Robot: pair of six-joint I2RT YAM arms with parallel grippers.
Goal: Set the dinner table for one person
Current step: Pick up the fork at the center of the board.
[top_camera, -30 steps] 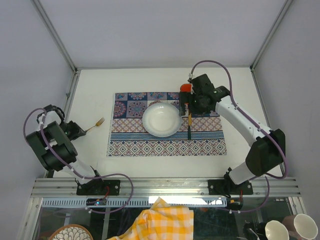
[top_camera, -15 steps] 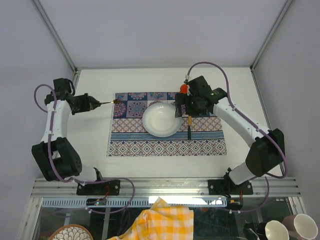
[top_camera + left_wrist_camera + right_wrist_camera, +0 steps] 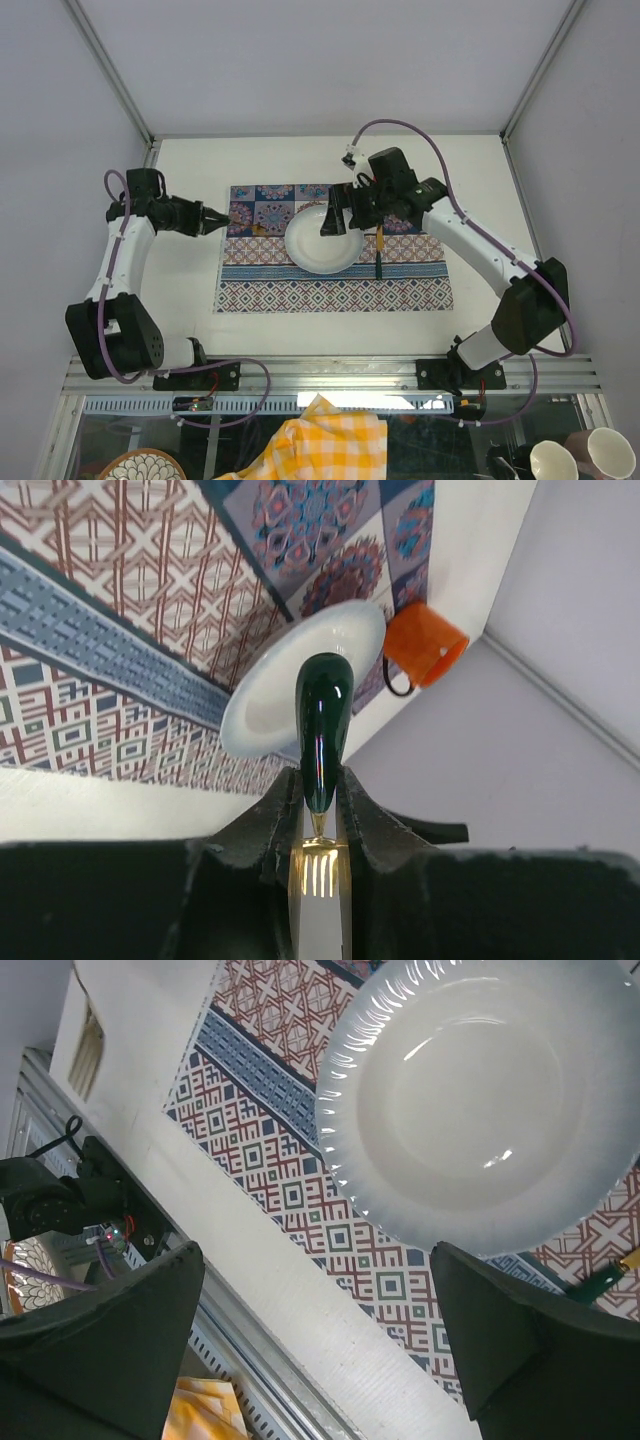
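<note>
**A:** What has your left gripper (image 3: pixel 320 780) got?

**B:** Its jaws are pinched on the fork (image 3: pixel 322 715) close to the gold tines. The tines stick out ahead, pointing right toward the plate (image 3: pixel 322 242).

**A:** And the other arm?

**B:** Your right gripper (image 3: pixel 333 216) is spread wide and holds nothing. It hovers over the plate's far rim.

**A:** Where does the fork go?

**B:** The plate sits mid-cloth (image 3: pixel 300 290) on the white dinner table (image 3: pixel 180 290). The knife (image 3: pixel 379 262) lies just right of the plate, and the orange cup (image 3: pixel 425 645) stands beyond its far right side. I'd put the fork on the free strip of cloth left of the plate.

**A:** How do I set it down cleanly?

**B:** Turn your wrist until the handle runs near to far, parallel to the knife. Come down low before you let go, so the fork doesn't bounce. Keep the handle tip off the plate's rim, and keep your right arm clear of the left one's path.
</note>
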